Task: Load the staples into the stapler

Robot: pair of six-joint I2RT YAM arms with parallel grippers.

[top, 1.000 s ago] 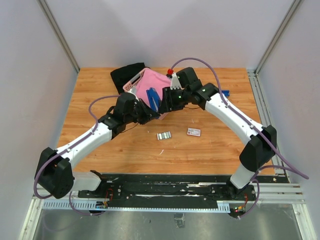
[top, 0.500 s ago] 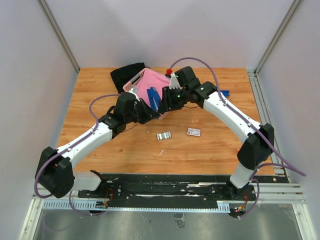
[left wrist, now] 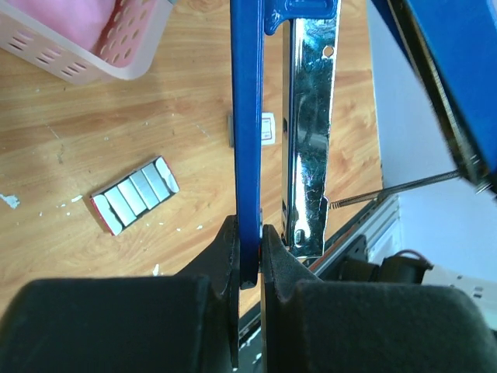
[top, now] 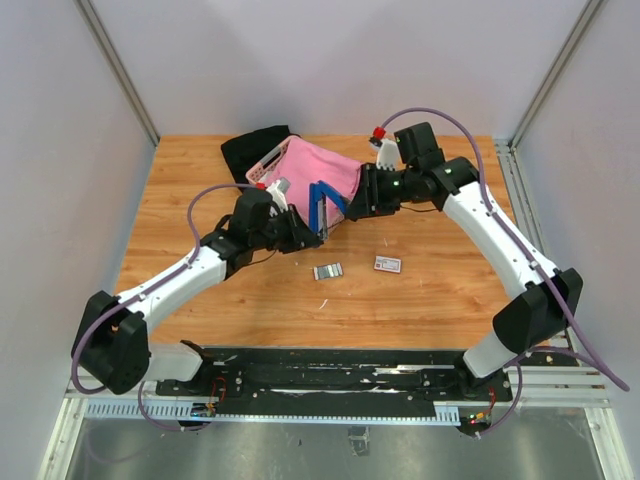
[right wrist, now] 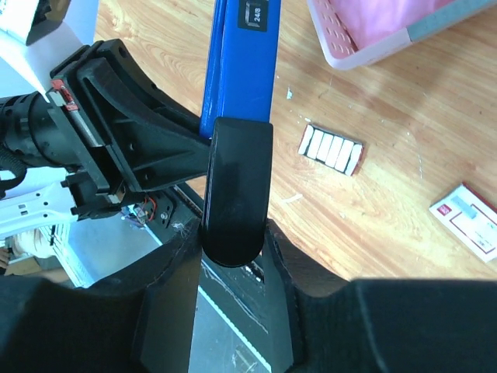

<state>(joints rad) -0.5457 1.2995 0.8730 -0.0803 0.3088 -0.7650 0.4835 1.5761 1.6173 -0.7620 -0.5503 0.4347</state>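
Observation:
Both grippers hold the blue stapler (top: 320,206) above the table, in front of the pink basket. My left gripper (left wrist: 248,233) is shut on its thin blue base (left wrist: 247,116); the chrome magazine (left wrist: 309,140) stands apart beside it, swung open. My right gripper (right wrist: 233,233) is shut on the black end cap (right wrist: 237,186) of the stapler's blue top (right wrist: 241,62). The staples (top: 328,270), a silvery block, lie on the wood below, also seen in the left wrist view (left wrist: 133,194) and the right wrist view (right wrist: 332,149). The left gripper (top: 308,230) and right gripper (top: 352,205) face each other.
A small white carton (top: 388,264) with red print lies right of the staples. A pink basket (top: 300,165) with pink cloth stands at the back, a black cloth (top: 250,150) behind it. Grey walls close in three sides.
My right arm has swung to the right, drawing the stapler's top away from its base. Its jaws have narrowed on the black cap. The left gripper kept its grip and shifted slightly.

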